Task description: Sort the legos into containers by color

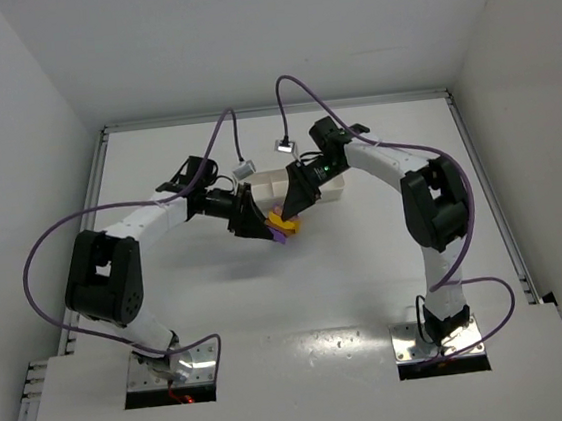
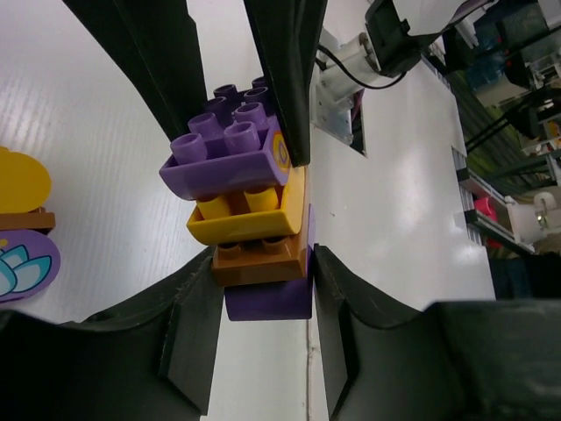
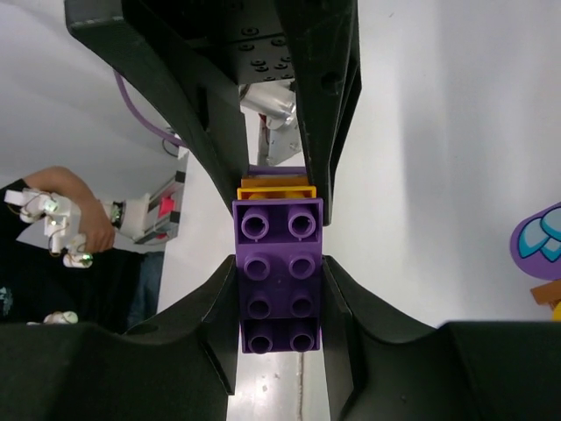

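**A:** What are the bricks like?

**B:** Glossy moulded plastic. The lego stack (image 1: 283,225) runs from a top purple brick (image 3: 279,281) with eight round studs, through a yellow brick (image 2: 237,224) and an orange-brown brick (image 2: 259,263), to a bottom purple brick (image 2: 267,298).

**A:** Anything hard to make out?

**B:** A rounded purple piece (image 2: 24,267) with a pale blue flower is cut off at the frame edge, on the shiny white surface (image 2: 96,193). The white tray (image 1: 263,185) is half hidden behind the arms.

**A:** And the fingers?

**B:** The right fingers (image 3: 210,329) pinch the top purple brick by its long sides. The left fingers (image 2: 188,333) press on the bottom purple brick. The stack hangs between them, just in front of the tray.
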You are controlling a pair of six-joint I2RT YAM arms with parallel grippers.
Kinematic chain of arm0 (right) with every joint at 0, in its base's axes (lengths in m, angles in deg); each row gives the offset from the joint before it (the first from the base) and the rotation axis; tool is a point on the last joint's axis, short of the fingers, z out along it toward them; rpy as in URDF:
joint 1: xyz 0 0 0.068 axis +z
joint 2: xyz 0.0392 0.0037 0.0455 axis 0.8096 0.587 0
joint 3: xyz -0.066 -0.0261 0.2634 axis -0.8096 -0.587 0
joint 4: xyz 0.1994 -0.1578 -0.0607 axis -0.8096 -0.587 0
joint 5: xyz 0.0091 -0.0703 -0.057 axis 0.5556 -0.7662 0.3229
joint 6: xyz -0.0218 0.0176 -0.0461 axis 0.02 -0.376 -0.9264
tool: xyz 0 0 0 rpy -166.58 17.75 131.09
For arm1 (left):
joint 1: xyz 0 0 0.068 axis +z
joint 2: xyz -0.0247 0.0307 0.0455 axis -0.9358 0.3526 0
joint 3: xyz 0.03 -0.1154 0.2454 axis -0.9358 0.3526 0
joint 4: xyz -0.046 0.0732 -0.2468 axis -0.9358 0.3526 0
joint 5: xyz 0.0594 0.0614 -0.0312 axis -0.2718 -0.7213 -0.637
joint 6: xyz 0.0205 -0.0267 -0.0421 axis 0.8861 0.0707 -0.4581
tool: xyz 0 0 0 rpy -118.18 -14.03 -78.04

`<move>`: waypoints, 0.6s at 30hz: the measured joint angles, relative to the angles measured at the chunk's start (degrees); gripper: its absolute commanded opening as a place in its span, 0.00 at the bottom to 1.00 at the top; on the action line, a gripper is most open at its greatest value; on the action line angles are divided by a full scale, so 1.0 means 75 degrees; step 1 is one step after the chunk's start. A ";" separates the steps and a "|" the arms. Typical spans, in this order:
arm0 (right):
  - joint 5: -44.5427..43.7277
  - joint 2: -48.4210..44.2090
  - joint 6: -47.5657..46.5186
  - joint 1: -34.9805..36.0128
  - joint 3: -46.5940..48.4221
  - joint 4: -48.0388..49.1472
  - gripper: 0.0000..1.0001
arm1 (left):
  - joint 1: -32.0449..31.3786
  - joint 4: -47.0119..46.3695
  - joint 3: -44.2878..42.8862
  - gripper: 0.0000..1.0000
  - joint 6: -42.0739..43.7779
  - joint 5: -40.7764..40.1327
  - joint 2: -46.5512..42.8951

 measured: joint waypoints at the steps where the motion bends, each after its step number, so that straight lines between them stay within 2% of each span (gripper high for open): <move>1: -0.0026 -0.0003 -0.0009 -0.0009 0.0003 0.0029 0.00 | -0.0006 0.0006 -0.0003 0.34 -0.0017 0.0009 0.0041; 8: -0.0090 -0.0073 0.0009 -0.0131 0.0006 0.0052 0.00 | -0.0128 -0.0085 -0.0032 0.15 -0.0044 -0.0038 0.0154; 18: -0.0396 -0.0434 0.0067 -0.1550 0.0047 0.0117 0.00 | -0.0125 -0.0061 0.0335 0.12 0.0029 -0.0478 -0.0064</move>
